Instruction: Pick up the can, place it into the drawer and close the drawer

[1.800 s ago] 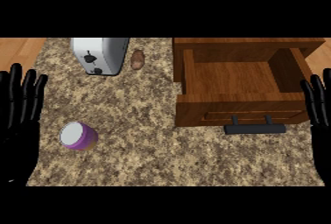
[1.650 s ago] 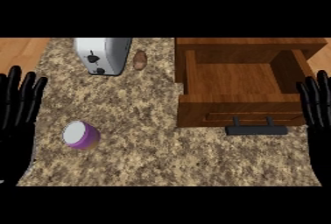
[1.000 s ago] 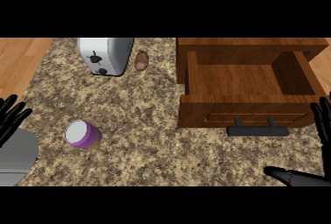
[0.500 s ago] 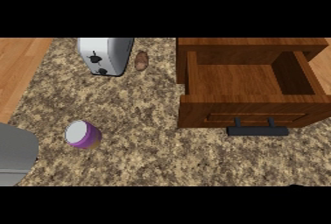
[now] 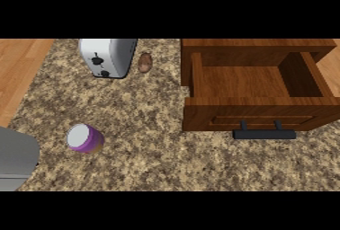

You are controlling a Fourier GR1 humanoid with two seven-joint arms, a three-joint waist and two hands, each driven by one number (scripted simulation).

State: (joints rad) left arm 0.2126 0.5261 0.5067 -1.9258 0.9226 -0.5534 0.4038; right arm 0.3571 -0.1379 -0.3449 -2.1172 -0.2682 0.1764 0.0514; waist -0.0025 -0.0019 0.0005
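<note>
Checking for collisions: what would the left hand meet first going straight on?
No hand shows; only a grey appliance sits at the lower-left edge, so the left hand's heading can't be read.

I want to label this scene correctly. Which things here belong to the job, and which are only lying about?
For the job: purple can; open wooden drawer.

Lying about: toaster; small brown item beside it.

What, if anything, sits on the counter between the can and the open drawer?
Nothing visible does. The can stands at the counter's left, the open drawer at the right, with bare counter between. The toaster and a small brown item sit farther back, off that line.
</note>
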